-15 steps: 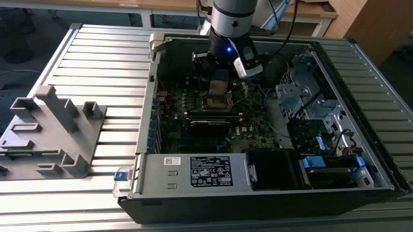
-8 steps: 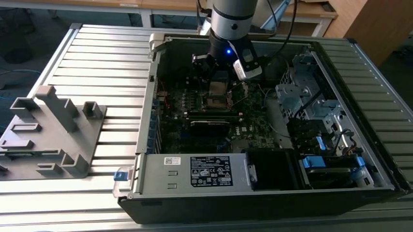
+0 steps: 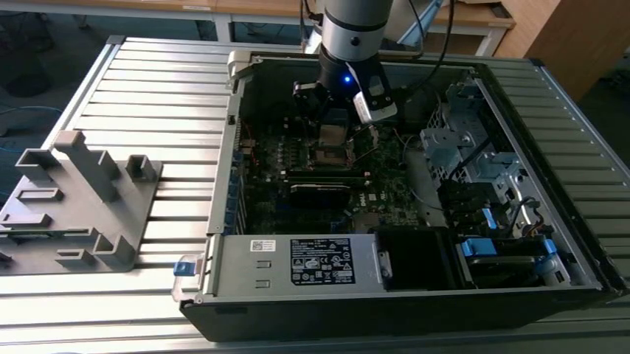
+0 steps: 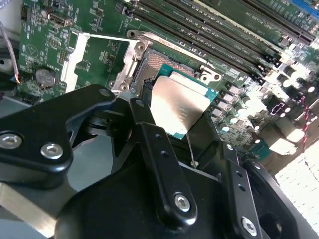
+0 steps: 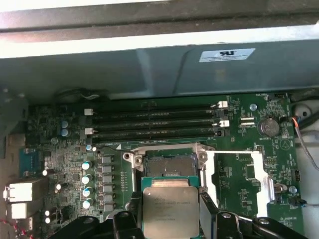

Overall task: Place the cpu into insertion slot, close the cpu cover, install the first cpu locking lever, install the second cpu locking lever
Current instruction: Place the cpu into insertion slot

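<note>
My gripper (image 3: 335, 122) is shut on the cpu (image 4: 177, 107), a flat silver-grey square held by two opposite edges between the black fingers (image 5: 133, 215). The cpu (image 5: 169, 211) hangs tilted just above and beside the open insertion slot (image 5: 169, 167), partly overlapping it in both wrist views. In the exterior view the cpu (image 3: 333, 133) is right above the slot (image 3: 330, 156) on the motherboard. The cpu cover (image 5: 260, 174), a thin silvery frame, is swung fully open and stands at a slant on the board next to the slot (image 4: 157, 67); its frame (image 4: 72, 59) also shows in the second wrist view.
The motherboard sits in an open computer case (image 3: 221, 192) on a slatted metal table. Memory slots (image 5: 154, 122) run along two opposite sides of the socket. A drive cage with blue tabs (image 3: 487, 247) fills the exterior view's right. A grey plastic fixture (image 3: 84, 199) stands at the exterior view's left.
</note>
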Controlling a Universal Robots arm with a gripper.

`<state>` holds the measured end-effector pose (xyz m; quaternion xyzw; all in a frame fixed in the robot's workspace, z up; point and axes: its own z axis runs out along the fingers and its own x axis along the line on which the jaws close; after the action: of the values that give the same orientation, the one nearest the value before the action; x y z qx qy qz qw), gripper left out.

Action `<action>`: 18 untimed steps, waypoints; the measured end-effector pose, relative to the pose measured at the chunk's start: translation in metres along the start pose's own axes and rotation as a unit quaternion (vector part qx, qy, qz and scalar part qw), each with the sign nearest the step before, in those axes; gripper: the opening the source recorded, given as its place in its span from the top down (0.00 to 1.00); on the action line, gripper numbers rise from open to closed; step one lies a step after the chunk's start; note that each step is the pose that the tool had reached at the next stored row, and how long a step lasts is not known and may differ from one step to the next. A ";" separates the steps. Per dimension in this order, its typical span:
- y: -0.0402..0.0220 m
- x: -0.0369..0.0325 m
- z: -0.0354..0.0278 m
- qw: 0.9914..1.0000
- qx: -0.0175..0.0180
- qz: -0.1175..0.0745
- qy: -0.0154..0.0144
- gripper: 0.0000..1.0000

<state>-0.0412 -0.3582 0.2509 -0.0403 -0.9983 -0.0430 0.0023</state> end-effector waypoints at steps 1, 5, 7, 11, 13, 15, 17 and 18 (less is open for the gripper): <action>0.0000 0.0000 0.0000 1.000 0.000 0.000 0.000 0.46; 0.0000 0.0000 0.0000 1.000 0.000 0.000 0.000 0.46; 0.0000 0.0000 0.0000 1.000 0.000 0.000 0.000 0.46; 0.0000 0.0000 0.0000 1.000 0.000 0.000 0.000 0.46; 0.0000 0.0000 0.0000 1.000 0.000 0.000 0.000 0.46; 0.0000 0.0000 0.0002 1.000 0.000 0.005 0.000 0.46; 0.0000 0.0000 0.0005 1.000 0.000 0.020 -0.002 0.46; -0.0001 0.0000 0.0006 1.000 0.000 0.027 -0.002 0.46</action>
<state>-0.0413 -0.3582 0.2504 -0.0675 -0.9968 -0.0431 0.0011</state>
